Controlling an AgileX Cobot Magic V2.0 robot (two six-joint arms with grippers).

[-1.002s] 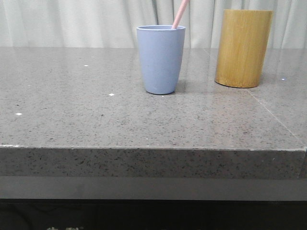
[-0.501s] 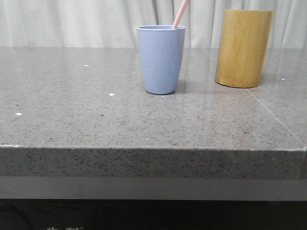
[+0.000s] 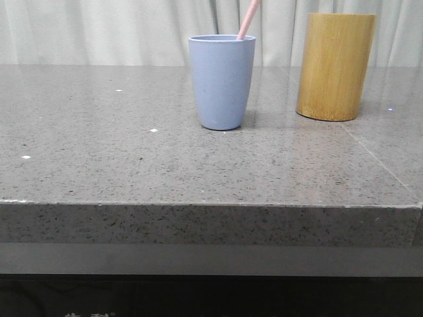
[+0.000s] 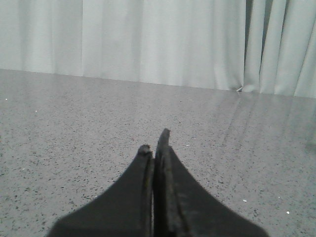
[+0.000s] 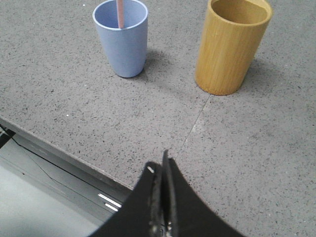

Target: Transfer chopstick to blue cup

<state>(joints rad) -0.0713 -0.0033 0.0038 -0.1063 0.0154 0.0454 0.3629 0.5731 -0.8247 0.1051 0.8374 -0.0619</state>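
The blue cup [image 3: 221, 82] stands upright on the grey stone table, with a pale pink chopstick [image 3: 248, 18] leaning out of it to the right. Both show in the right wrist view, the cup [image 5: 121, 42] and the chopstick [image 5: 120, 14] inside it. My right gripper [image 5: 160, 165] is shut and empty, held above the table's front edge, well short of the cup. My left gripper [image 4: 155, 143] is shut and empty over bare table; no cup shows in its view. Neither gripper shows in the front view.
A taller tan bamboo cylinder [image 3: 334, 66] stands to the right of the blue cup; it looks empty in the right wrist view [image 5: 231, 47]. White curtains hang behind the table. The table's front edge [image 3: 211, 205] runs across the front view.
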